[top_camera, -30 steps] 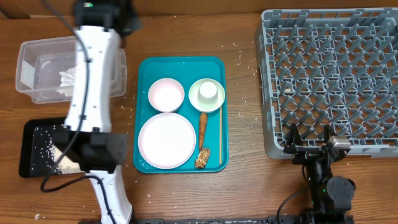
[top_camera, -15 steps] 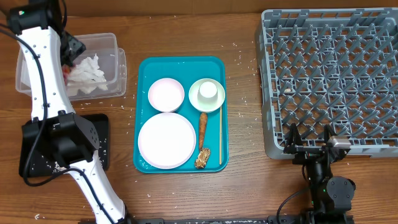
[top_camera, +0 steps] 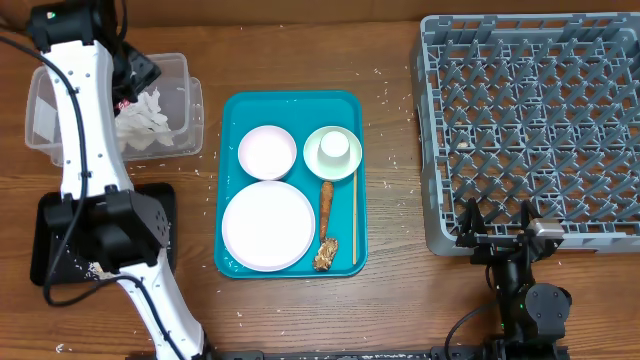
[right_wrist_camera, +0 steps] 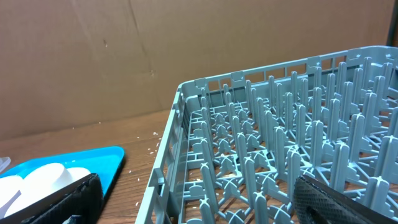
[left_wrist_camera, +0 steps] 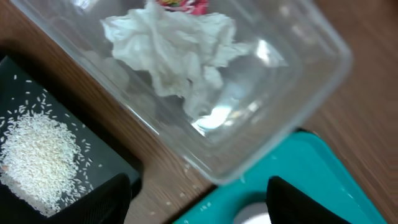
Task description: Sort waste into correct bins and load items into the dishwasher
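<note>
My left gripper (top_camera: pixel 138 78) hangs open and empty over the clear tub (top_camera: pixel 45 105). In the tub lie the crumpled white napkin (left_wrist_camera: pixel 177 53) and the red wrapper (left_wrist_camera: pixel 181 5). The black tray (left_wrist_camera: pixel 25 99) holds a heap of rice (left_wrist_camera: pixel 40 155). On the teal tray (top_camera: pixel 240 110) sit the plate (top_camera: pixel 268 226), a bowl (top_camera: pixel 267 152), a second bowl (top_camera: pixel 312 158) with the cup (top_camera: pixel 333 148) in it, the carrot (top_camera: pixel 326 203) and the brown scrap (top_camera: pixel 324 256). My right gripper (top_camera: pixel 497 222) stands open at the front edge of the grey rack (top_camera: pixel 530 120).
A thin wooden stick (top_camera: pixel 353 215) lies along the teal tray's right side. Loose rice grains (top_camera: pixel 395 160) dot the wood between tray and rack. My left arm (top_camera: pixel 85 150) crosses over the tub and part of the black tray (top_camera: pixel 45 250).
My left arm has swung from over the black tray's side to the far left, over the clear tub, and its gripper has opened. The right arm is still.
</note>
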